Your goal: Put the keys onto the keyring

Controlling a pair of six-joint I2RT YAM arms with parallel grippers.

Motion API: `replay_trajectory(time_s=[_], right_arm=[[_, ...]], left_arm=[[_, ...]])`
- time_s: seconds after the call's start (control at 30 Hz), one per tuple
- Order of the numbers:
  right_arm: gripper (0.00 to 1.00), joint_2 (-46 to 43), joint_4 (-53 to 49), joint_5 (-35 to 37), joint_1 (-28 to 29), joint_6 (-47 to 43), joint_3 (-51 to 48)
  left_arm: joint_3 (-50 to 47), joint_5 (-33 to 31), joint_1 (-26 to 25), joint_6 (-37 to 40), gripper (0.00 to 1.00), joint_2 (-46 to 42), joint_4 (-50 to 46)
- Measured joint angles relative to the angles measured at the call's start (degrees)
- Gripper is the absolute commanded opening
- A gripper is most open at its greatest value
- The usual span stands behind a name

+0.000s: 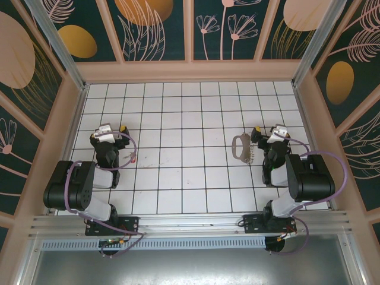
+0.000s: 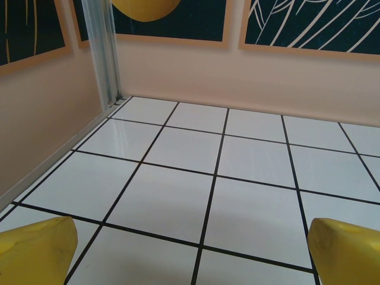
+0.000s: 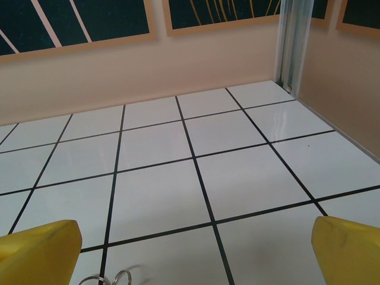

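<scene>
Lab rig: tiled floor (image 1: 190,178), panelled walls (image 1: 157,29)

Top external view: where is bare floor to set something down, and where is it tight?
The wide middle of the tiled floor, between the red-headed piece and the keyring, is bare, as are the back rows. Crowded: beside the right gripper, where keyring and keys lie.

On the table (image 1: 196,190), the keyring (image 1: 240,146) lies just left of the right arm (image 1: 300,175), with the keys (image 1: 250,155) beside it. A tiny piece (image 1: 134,158) lies near the left arm (image 1: 74,184).
</scene>
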Motion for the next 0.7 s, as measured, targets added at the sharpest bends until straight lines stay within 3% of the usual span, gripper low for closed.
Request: replay_trajectory(time_s=[0.7], right_arm=[[0.99, 0.0, 0.0, -0.02, 0.0, 0.13, 0.0]], left_arm=[[0.0, 0.42, 0.0, 0.0, 0.99, 0.0, -0.02]])
